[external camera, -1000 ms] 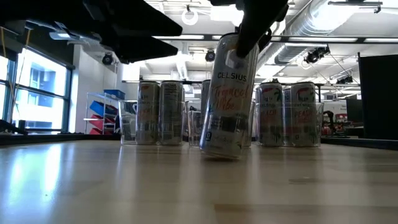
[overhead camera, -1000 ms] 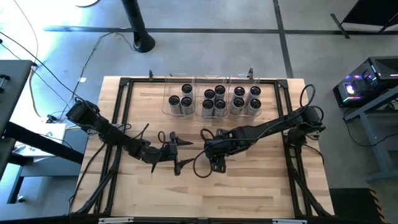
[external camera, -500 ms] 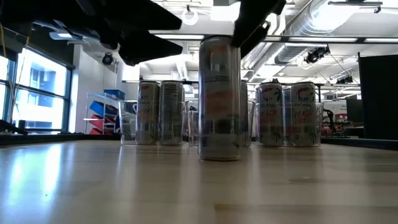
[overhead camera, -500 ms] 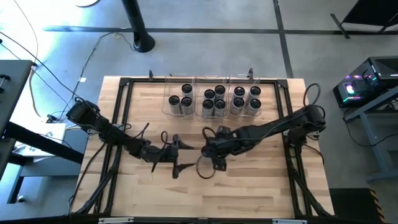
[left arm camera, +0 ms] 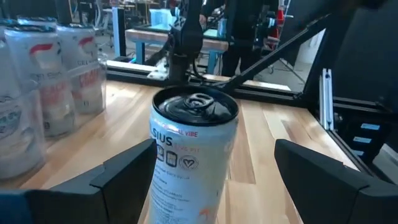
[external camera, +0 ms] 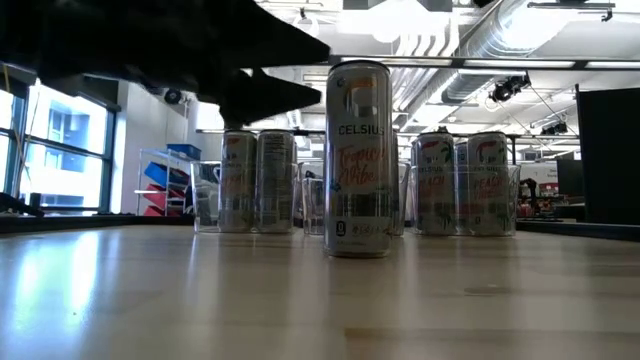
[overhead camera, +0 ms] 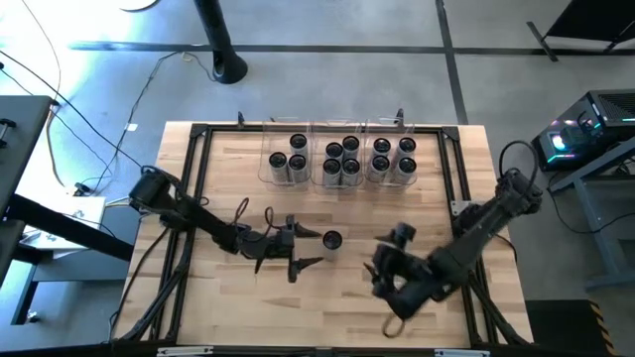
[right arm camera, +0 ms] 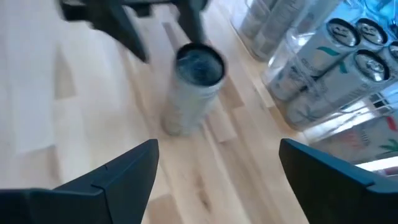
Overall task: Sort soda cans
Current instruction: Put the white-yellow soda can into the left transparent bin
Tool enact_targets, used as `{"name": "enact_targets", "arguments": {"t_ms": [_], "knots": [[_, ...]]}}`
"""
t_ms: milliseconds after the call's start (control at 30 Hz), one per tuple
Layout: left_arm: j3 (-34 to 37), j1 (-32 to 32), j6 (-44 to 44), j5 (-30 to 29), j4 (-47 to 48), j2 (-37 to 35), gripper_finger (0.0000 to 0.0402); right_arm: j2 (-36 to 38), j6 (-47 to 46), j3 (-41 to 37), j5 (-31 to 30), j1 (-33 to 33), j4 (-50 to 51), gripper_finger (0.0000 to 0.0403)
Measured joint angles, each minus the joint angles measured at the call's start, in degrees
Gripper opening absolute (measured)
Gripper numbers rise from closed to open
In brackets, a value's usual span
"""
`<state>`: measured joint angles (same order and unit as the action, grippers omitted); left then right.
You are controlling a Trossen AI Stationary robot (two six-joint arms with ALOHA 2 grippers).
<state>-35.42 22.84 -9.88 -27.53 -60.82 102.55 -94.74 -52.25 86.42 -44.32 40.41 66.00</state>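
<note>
One soda can [overhead camera: 331,240] stands upright on its base in the middle of the wooden table; it is silver-white with a dark top [left arm camera: 195,106]. My left gripper [overhead camera: 312,247] is open and points level toward the table's right. Its two fingers [left arm camera: 124,171] stand just short of the can without touching it. My right gripper [overhead camera: 385,254] is open and empty. It hangs above the table's near right, slanting down toward the can [right arm camera: 189,87]. More soda cans [overhead camera: 342,159] stand in clear bins at the far edge.
Three clear bins stand side by side at the far edge: left [overhead camera: 288,159], middle [overhead camera: 342,174] and right [overhead camera: 394,159], each with upright cans. A black frame [overhead camera: 198,134] runs around the table. Bare wood [overhead camera: 248,307] lies near the front edge.
My right gripper has set the tilted can upright on the table and let go. It then drew back up and toward the near right edge, turning as it went. My left gripper has moved down and toward the can, and its fingers are now just short of it.
</note>
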Motion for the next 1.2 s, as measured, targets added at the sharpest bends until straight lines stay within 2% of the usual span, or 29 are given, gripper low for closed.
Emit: {"name": "enact_targets", "arguments": {"t_ms": [267,433,633,1100,1200], "knots": [[-6.78,-2.55,2.79,1.72,1.49,5.87,0.0321,-0.09,-9.28,-5.00,-9.16,8.09,-5.00,0.0329],[-9.23,-3.39,3.11,1.81,1.85,6.58,0.0321,-0.11,-10.79,-6.77,-9.96,9.27,-8.08,0.0329],[-11.88,-4.54,5.07,5.25,4.12,6.66,0.0321,-0.11,-10.47,-8.85,-10.22,8.99,-10.41,0.0329],[-15.13,-5.21,8.62,5.57,8.96,8.33,0.0321,-0.13,-8.69,-9.49,-10.42,8.72,-11.90,0.0329],[-15.17,-5.34,8.62,5.38,8.33,8.30,0.0309,-0.13,-8.34,-9.49,-10.42,8.72,-12.01,0.0329]]}}
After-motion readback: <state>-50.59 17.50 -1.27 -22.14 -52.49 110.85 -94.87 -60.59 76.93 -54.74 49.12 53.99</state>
